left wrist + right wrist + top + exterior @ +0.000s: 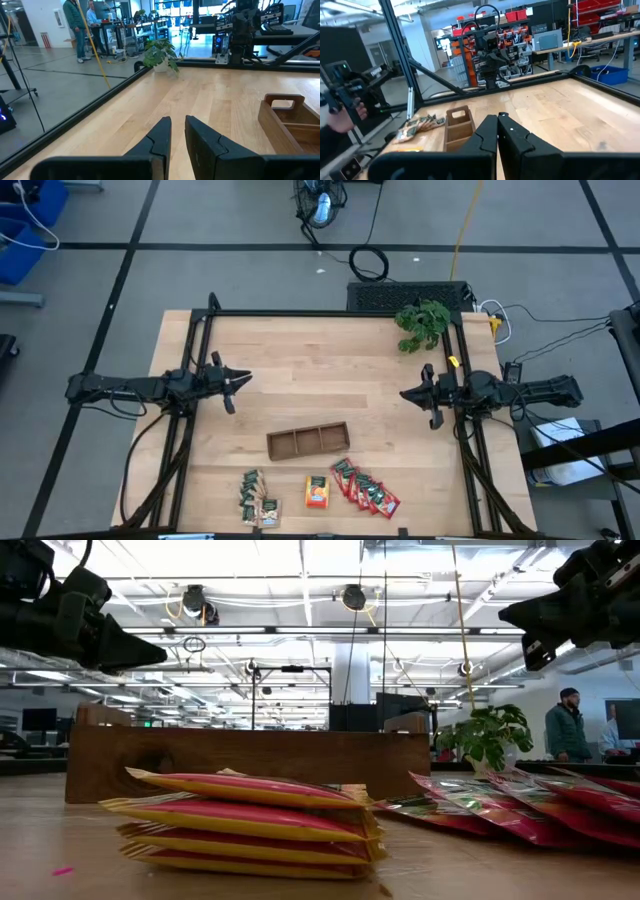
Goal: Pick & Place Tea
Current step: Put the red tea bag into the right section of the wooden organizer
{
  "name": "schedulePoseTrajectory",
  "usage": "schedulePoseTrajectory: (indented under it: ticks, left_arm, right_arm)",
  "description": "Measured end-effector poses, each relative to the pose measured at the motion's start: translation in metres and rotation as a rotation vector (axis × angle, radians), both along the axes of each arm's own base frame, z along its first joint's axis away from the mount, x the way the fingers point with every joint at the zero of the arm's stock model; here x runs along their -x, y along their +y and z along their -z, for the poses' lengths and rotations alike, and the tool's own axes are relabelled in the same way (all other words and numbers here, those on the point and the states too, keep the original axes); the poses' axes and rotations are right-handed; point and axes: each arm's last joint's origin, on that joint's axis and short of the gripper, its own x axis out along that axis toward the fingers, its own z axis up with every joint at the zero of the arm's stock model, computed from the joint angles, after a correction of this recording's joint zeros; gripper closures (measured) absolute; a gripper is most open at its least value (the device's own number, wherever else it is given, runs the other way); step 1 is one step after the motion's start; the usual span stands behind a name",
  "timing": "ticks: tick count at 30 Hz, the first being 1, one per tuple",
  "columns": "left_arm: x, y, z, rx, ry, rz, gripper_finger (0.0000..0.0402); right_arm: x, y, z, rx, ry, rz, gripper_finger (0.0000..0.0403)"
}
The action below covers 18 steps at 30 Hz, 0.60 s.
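The tea sachets lie in three groups at the table's six o'clock edge: dark green ones [255,498], an orange stack [317,491], red ones [364,487]. Just toward twelve sits the wooden three-compartment tray [307,440]. The left gripper [245,378] hovers at nine o'clock, jaws slightly apart, empty. The right gripper [405,393] hovers at three o'clock, jaws pressed together. A potted plant [423,324] stands at one o'clock.

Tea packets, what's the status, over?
Left end effector slightly open, empty, above table. Right end effector shut, empty. Tea packets untouched beside tray. Nothing blocking.
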Motion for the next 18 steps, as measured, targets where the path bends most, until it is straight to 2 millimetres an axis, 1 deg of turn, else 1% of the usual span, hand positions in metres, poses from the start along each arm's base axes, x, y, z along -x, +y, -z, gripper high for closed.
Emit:
schedulePoseTrajectory:
  ticks: [3, 5, 11, 13, 15, 16, 17, 18]
  left_arm:
    - [0.000, 0.000, 0.000, 0.001, 0.000, 0.000, 0.0339]
    - [0.000, 0.000, 0.000, 0.001, 0.000, 0.001, 0.0339]
    - [0.000, 0.000, 0.000, -0.001, 0.000, 0.008, 0.0339]
    - [0.000, 0.000, 0.000, -0.001, -0.005, 0.009, 0.0339]
    - [0.000, 0.000, -0.003, 0.002, -0.032, 0.009, 0.0339]
    - [0.000, 0.000, -0.004, 0.002, -0.044, 0.008, 0.0339]
    - [0.000, 0.000, -0.005, 0.003, -0.056, 0.008, 0.0339]
    - [0.000, 0.000, -0.007, 0.006, -0.072, 0.009, 0.0339]
  right_arm:
    - [0.000, 0.000, 0.000, -0.075, 0.001, -0.005, 0.0403]
    - [0.000, 0.000, 0.000, -0.087, 0.001, -0.005, 0.0403]
    - [0.000, 0.000, 0.000, 0.024, 0.004, -0.001, 0.0403]
    - [-0.001, 0.001, 0.001, 0.055, 0.012, -0.024, 0.0403]
    - [-0.001, 0.004, 0.005, 0.079, 0.063, -0.124, 0.0403]
    - [-0.001, 0.006, 0.010, 0.081, 0.125, -0.171, 0.0403]
    - [0.000, 0.007, 0.009, 0.078, 0.180, -0.191, 0.0403]
    - [0.000, 0.008, 0.004, 0.071, 0.207, -0.209, 0.0403]
